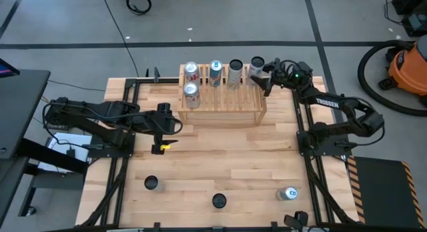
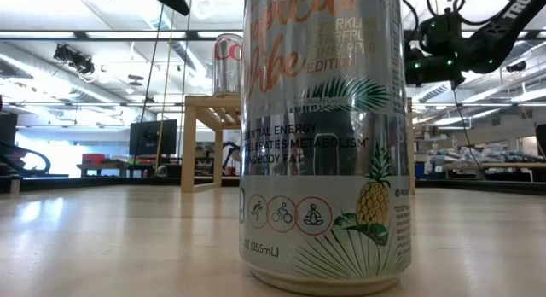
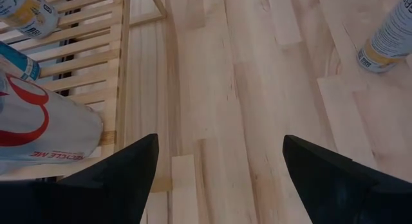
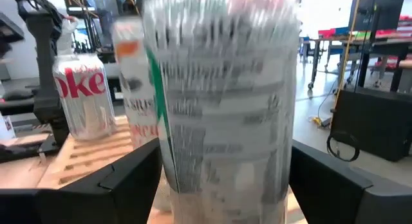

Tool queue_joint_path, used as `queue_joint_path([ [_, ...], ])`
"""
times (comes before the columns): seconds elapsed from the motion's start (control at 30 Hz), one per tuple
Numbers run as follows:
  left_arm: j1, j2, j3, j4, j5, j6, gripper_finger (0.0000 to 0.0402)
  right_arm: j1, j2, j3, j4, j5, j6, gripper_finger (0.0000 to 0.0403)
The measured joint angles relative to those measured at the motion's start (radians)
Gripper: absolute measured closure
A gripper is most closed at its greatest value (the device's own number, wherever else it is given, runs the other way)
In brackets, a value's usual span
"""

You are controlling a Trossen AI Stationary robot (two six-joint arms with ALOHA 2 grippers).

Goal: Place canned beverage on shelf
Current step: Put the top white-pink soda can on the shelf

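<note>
Risk here is tipping: right gripper [image 1: 267, 75] sits at the shelf [image 1: 223, 102] back-right corner, fingers spread around the silver can [image 1: 257, 65] standing there. Clipping it while backing off could knock neighbours. Left gripper [image 1: 162, 120] waits open over the tabletop [image 1: 227, 165].

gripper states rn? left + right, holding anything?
Left end effector: open, empty, over bare table beside the shelf.
Right end effector: fingers wide, a can between them at the shelf's far right end; grip cannot be told.
</note>
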Motion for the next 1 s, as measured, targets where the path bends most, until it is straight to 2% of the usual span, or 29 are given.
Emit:
queue_joint_path([
  [0.17,0.000,0.000,0.000,0.001,0.000,0.000,0.0067,0.000,-0.062,0.000,0.002,0.005,0.018,0.0084],
  [0.4,0.000,0.000,0.000,0.009,0.000,0.000,0.0067,0.000,-0.092,0.000,0.002,0.105,0.001,0.0084],
  [0.8,0.000,0.000,0.000,0.009,0.000,0.021,0.0067,0.000,-0.144,0.000,0.018,0.111,0.033,0.0084],
  [1.0,0.000,0.000,0.000,0.010,0.000,0.045,0.0067,0.000,-0.175,0.000,0.018,0.131,0.106,0.0084],
])
